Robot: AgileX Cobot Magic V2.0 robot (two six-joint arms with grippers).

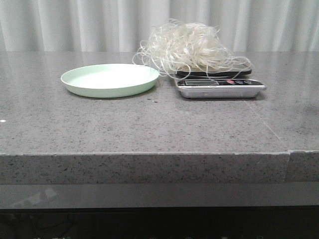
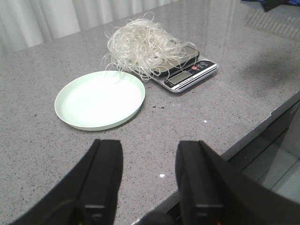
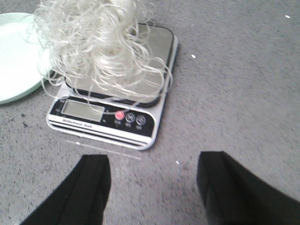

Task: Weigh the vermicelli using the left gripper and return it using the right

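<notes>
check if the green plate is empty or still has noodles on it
Empty: the plate shows bare; the vermicelli sits on the scale.

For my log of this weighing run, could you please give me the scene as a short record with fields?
Surface: grey speckled stone table
Scale: silver and black digital kitchen scale, right of the plate
Noodles: fluffy mass of thin white vermicelli, resting on the scale, a few strands trailing over the plate rim
Plate: empty pale green round plate
Left gripper: jaws open, empty
Right gripper: jaws open, empty, near the scale
</notes>
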